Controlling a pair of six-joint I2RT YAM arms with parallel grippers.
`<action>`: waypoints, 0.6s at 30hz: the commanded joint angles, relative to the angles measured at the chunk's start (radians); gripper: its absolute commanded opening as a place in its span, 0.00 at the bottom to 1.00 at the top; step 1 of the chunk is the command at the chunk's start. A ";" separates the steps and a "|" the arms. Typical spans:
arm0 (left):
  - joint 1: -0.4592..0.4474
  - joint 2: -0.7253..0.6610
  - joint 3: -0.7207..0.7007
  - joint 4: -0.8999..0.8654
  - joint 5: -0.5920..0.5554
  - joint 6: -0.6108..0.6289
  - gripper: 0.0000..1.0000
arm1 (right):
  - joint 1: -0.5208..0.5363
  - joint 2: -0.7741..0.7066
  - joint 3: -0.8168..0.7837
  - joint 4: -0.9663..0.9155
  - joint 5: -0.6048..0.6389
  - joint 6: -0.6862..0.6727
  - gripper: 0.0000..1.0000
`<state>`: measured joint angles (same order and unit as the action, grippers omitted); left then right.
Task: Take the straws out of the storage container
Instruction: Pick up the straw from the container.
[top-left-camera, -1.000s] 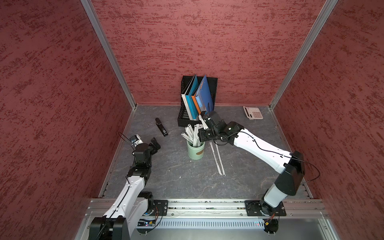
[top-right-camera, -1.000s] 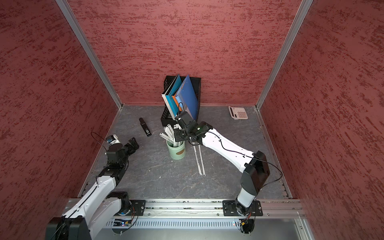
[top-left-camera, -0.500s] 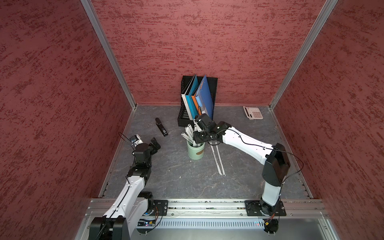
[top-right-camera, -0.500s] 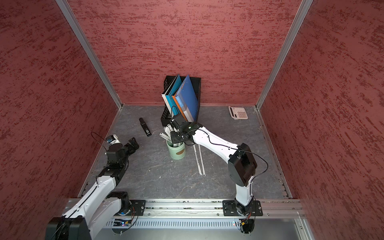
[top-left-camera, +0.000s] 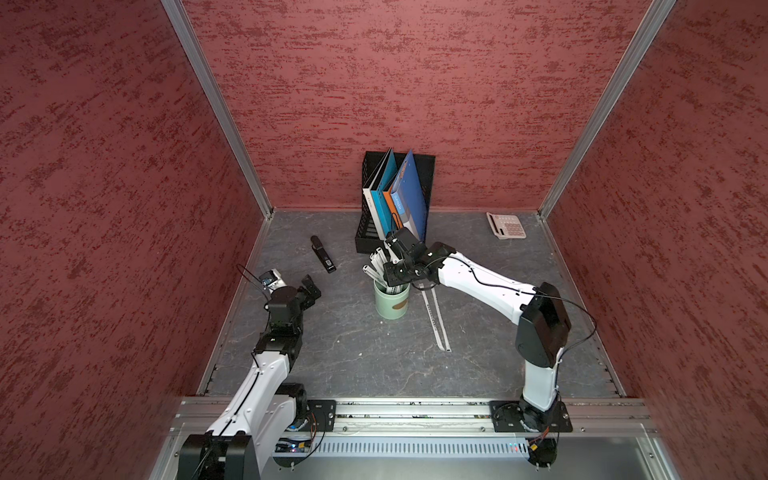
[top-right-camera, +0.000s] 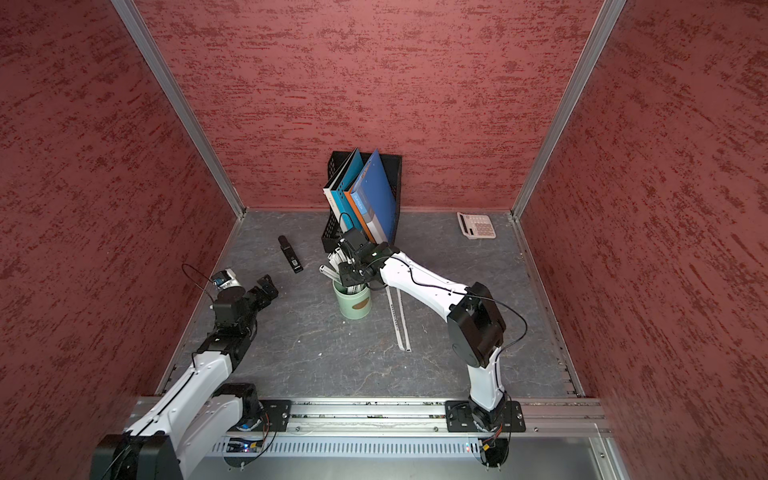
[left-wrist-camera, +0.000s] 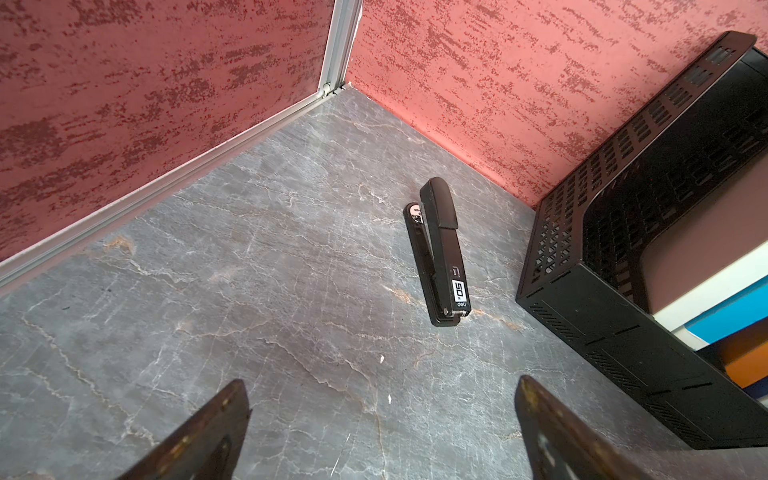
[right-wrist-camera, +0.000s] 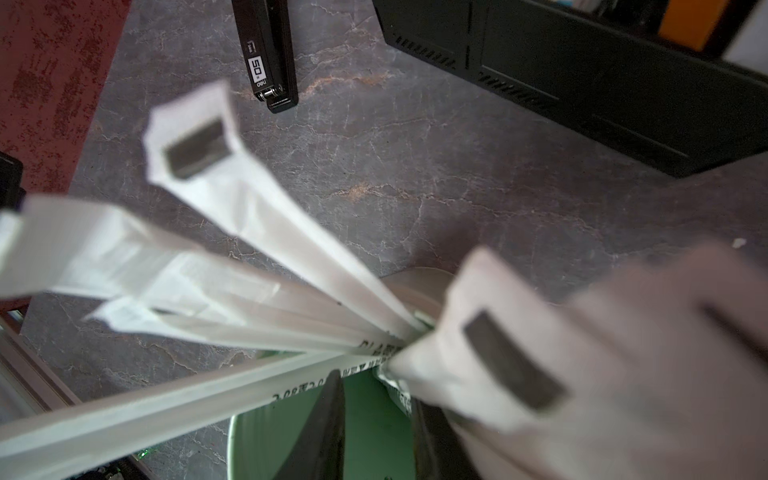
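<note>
The storage container (top-left-camera: 392, 305) (top-right-camera: 354, 305) is a pale mint-green cup with a brown oval mark, standing mid-table. Several paper-wrapped straws (top-left-camera: 376, 266) (right-wrist-camera: 291, 232) fan out of it, leaning left. Two more straws (top-left-camera: 435, 318) (top-right-camera: 399, 322) lie flat on the table to its right. My right gripper (top-left-camera: 392, 278) (right-wrist-camera: 376, 386) points down into the cup's mouth among the straws. Its jaws stand slightly apart, with only the green inside of the cup showing between them. My left gripper (top-left-camera: 311, 286) (left-wrist-camera: 381, 382) hovers wide open and empty at the left.
A black stapler (top-left-camera: 323, 254) (left-wrist-camera: 442, 253) lies left of the cup. A black mesh file rack (top-left-camera: 424, 174) with blue folders stands just behind the cup. A white keypad device (top-left-camera: 505, 225) sits at the back right. Red walls enclose three sides.
My right gripper has moved left and down from just above the straws towards the cup's mouth, and its jaws have parted a little. The left arm has stayed still.
</note>
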<state>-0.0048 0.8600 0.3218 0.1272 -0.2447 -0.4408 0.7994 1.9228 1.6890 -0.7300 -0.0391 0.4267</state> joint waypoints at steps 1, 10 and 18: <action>0.005 -0.004 0.023 -0.006 -0.003 -0.006 1.00 | -0.008 0.015 0.031 0.017 0.018 0.007 0.25; 0.005 -0.003 0.023 -0.005 -0.003 -0.006 1.00 | -0.010 0.020 0.018 0.043 0.019 0.007 0.15; 0.006 -0.002 0.023 -0.005 -0.002 -0.006 1.00 | -0.012 0.002 0.000 0.069 0.022 0.004 0.05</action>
<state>-0.0048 0.8600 0.3218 0.1272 -0.2447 -0.4408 0.7921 1.9358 1.6913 -0.6991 -0.0360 0.4297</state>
